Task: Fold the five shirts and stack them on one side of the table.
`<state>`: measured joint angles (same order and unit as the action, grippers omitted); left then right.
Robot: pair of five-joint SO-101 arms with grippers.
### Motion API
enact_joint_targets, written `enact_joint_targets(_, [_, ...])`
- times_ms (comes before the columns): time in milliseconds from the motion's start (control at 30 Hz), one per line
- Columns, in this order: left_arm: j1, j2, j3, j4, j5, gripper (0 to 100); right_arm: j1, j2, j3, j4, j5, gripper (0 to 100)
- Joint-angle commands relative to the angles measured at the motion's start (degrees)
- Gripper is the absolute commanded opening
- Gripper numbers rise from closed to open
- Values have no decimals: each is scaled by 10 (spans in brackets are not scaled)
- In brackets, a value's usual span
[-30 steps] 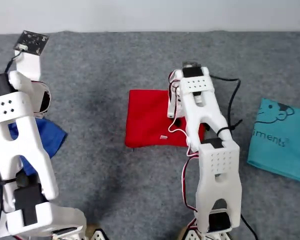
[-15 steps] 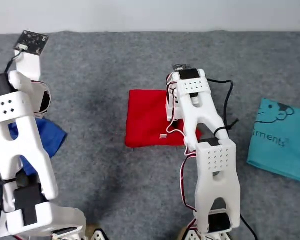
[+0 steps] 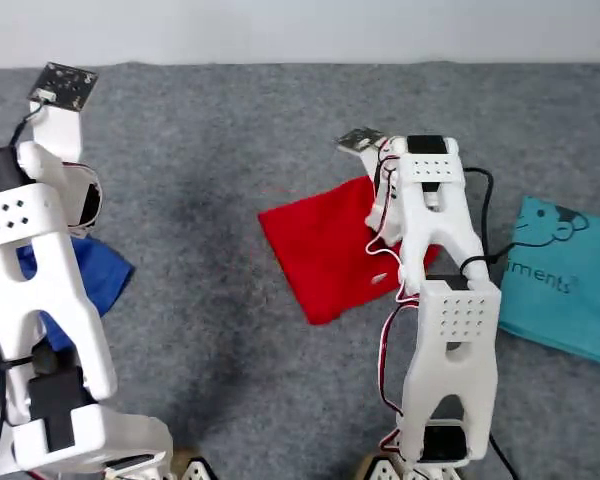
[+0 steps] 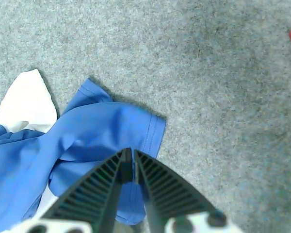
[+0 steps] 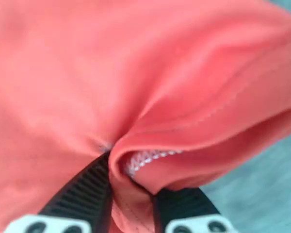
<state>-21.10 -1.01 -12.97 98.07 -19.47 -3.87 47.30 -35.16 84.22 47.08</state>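
**Red shirt pinched, teal shirt to its right**

On the bench (image 3: 230, 130), a folded teal shirt (image 3: 560, 280) lies at the right. The red shirt (image 3: 325, 255) lies slanted in the middle, its right edge pinched by the right end effector (image 5: 128, 177). The left end effector (image 4: 128, 162), pressed together, hangs over a crumpled blue shirt (image 4: 87, 141).

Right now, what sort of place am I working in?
Probably a robot test bench for folding clothes: a table with grey carpet-like cover, a left arm and right arm side by side, and a red shirt, blue shirt, teal shirt.
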Motion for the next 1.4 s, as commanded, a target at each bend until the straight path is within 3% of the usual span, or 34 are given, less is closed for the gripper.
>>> enact_joint_targets(0, [-3, -33, -2, 7, -4, 13, 2, -36, -10, -71, 171, 10])
enact_joint_targets(167, [-3, -33, -2, 7, -4, 13, -24, -30, -7, -169, 273, 10])
enact_joint_targets(400, [-3, -33, -2, 7, -4, 13, -30, -14, -10, -196, 250, 32])
enact_joint_targets(567, [-3, -33, -2, 7, -4, 13, -28, -75, -10, -153, 48, 211])
enact_joint_targets(800, [-3, -33, -2, 7, -4, 13, -42, -153, -10, -93, -207, 268])
enact_joint_targets(1067, [-3, -33, -2, 7, -4, 13, -58, -202, -10, 17, -578, 418])
enact_joint_targets(1233, [-3, -33, -2, 7, -4, 13, -107, -200, -7, 93, -690, 441])
enact_joint_targets(1367, [-3, -33, -2, 7, -4, 13, -130, -196, -6, 87, -747, 441])
